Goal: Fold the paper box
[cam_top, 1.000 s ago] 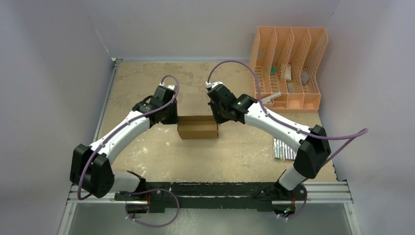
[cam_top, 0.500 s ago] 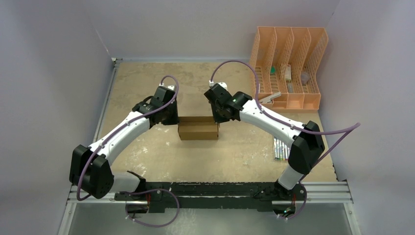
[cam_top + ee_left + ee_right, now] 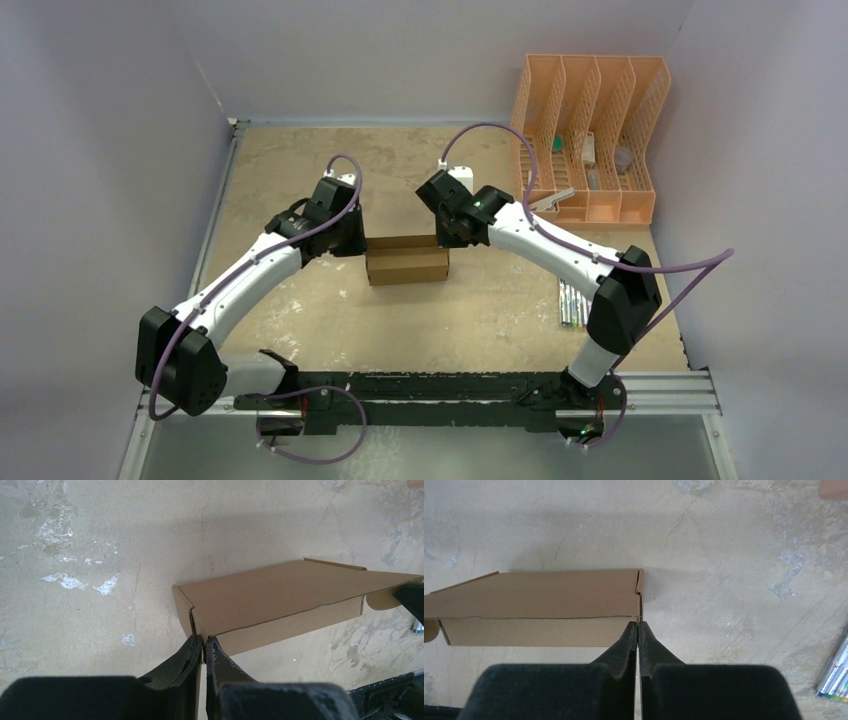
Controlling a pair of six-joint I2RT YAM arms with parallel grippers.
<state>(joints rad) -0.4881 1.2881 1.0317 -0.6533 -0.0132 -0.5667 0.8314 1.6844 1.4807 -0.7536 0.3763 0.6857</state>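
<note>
A: Paper box [image 3: 407, 266], plain brown all over!
B: Tabletop [image 3: 470, 310] beneath: mottled tan, whitish flecks. Far right corner, orange lattice rack [image 3: 612, 208].
A: Right edge, markers [image 3: 575, 305], striped in mixed colours, too small to name them.
B: White arms [image 3: 545, 245], black joints, purple cables [image 3: 490, 127].

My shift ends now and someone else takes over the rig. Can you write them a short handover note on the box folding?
Left gripper: shut, tips at the left end corner of the paper box; whether they pinch cardboard is unclear.
Right gripper: shut, tips at the right end corner, likewise unclear.
Done: box formed, lid still up, in the middle of the table.
Left: a rounded tab sticks out at one end; probably tuck it and press the lid flat.
</note>
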